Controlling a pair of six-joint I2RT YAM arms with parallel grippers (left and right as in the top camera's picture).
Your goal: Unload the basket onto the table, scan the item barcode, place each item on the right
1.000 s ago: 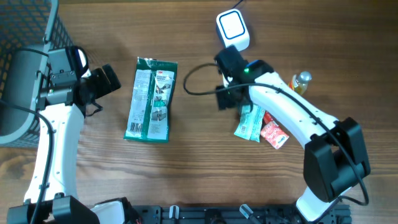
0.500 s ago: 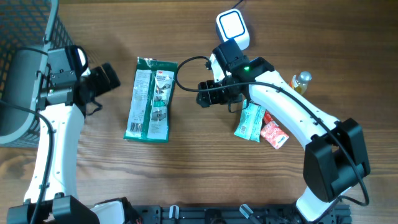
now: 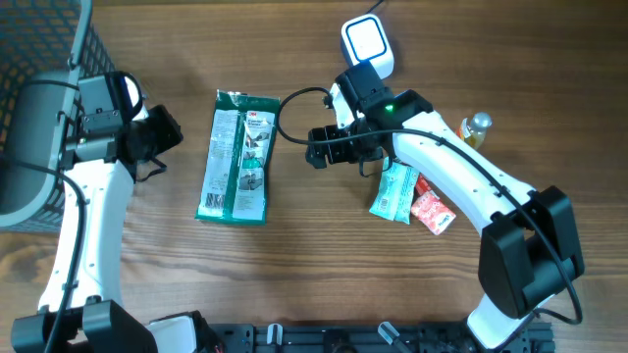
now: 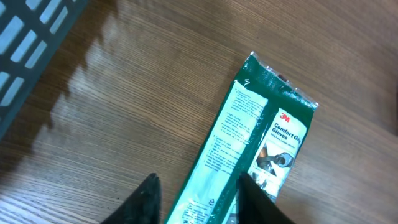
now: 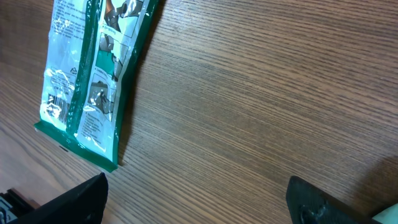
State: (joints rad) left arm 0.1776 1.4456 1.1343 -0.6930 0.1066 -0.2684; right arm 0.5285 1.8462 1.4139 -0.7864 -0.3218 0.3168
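Glove packet (image 3: 238, 157) lies flat on the desk (image 3: 324, 265), untouched, between the right gripper (image 3: 316, 157) and left gripper (image 3: 169, 132). The right has swung toward it, released wide. The left has half-clenched on nothing, so no pickup looks near.

This looks like a mock shop checkout on a wooden worktop (image 3: 294, 275). A white barcode scanner (image 3: 367, 43) stands at the far edge and a dark plastic basket (image 3: 39, 59) far left, with retail goods between: a gloves packet (image 3: 238, 155) and sachets (image 3: 397, 191).

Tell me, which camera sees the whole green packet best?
The overhead view: the green packet lies whole there. The left wrist view cuts off one end, and the right wrist view shows only the other end.
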